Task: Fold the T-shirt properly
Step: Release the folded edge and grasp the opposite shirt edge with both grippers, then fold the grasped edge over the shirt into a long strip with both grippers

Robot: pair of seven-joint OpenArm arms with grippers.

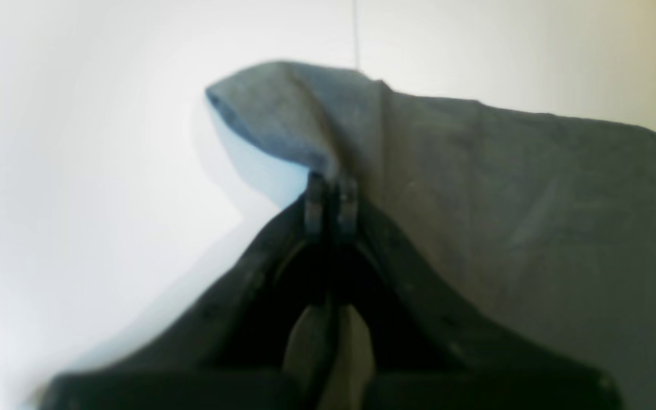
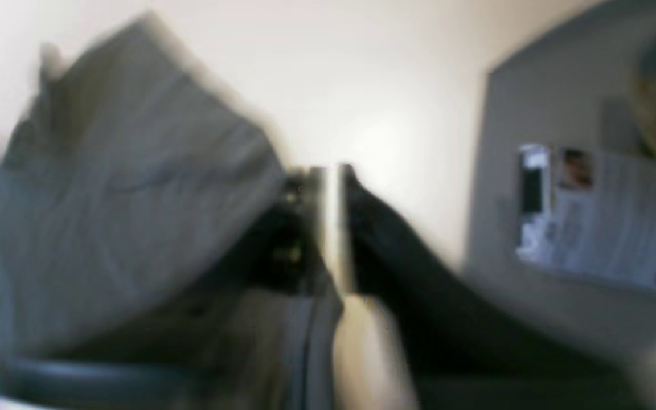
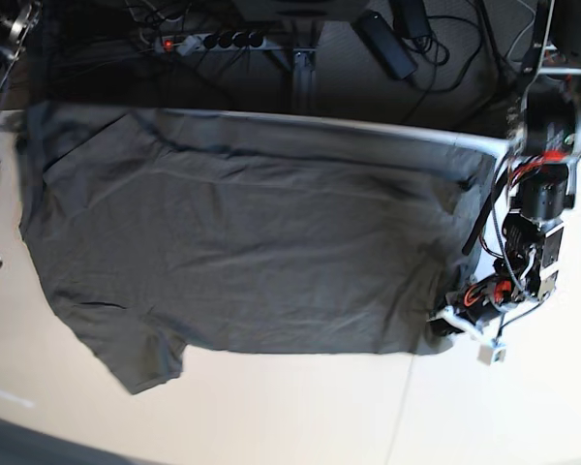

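T-shirt (image 3: 242, 242) spread flat across pale desk (image 3: 300, 407), left end effector (image 1: 331, 196) pinching its corner, right end effector (image 2: 328, 222) blurred, slightly parted, holding nothing

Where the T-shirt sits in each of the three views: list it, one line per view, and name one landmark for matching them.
Left wrist: the T-shirt fills the right half, a corner pinched in the left gripper.
Right wrist: blurred, it fills the left half, beside the right gripper.
Base: spread across the table, centre to left.
Shared landmark: the pale tabletop beside the cloth.
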